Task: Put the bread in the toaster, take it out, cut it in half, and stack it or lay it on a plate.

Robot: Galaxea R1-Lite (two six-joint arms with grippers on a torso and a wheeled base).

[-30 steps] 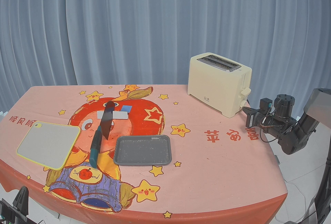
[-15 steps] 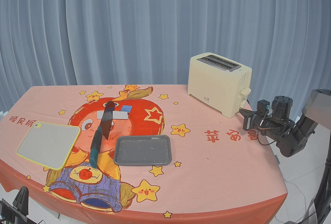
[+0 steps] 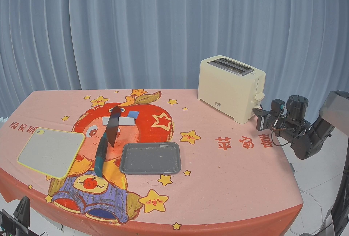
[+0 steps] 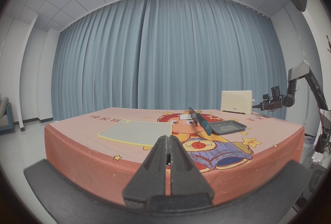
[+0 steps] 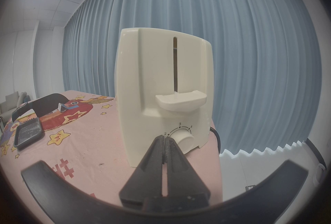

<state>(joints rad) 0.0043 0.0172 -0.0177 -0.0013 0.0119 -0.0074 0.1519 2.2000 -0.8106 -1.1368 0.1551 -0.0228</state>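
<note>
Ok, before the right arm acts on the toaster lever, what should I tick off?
1. Aim: right gripper points just under the toaster lever, apart from it: ok.
2. Its fingers shut: ok.
3. Lever position, low in its track: ok.
4. Top slots hold bread: cannot tell.
5. Grey plate, knife and cutting board lie far from this arm: ok.
6. Idle left gripper shut, off the table front: ok.

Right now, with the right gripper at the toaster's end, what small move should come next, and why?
Probably ease the right gripper forward and up under the lever. It is shut, pointing at the toaster just below that lever, which looks pressed down.
</note>
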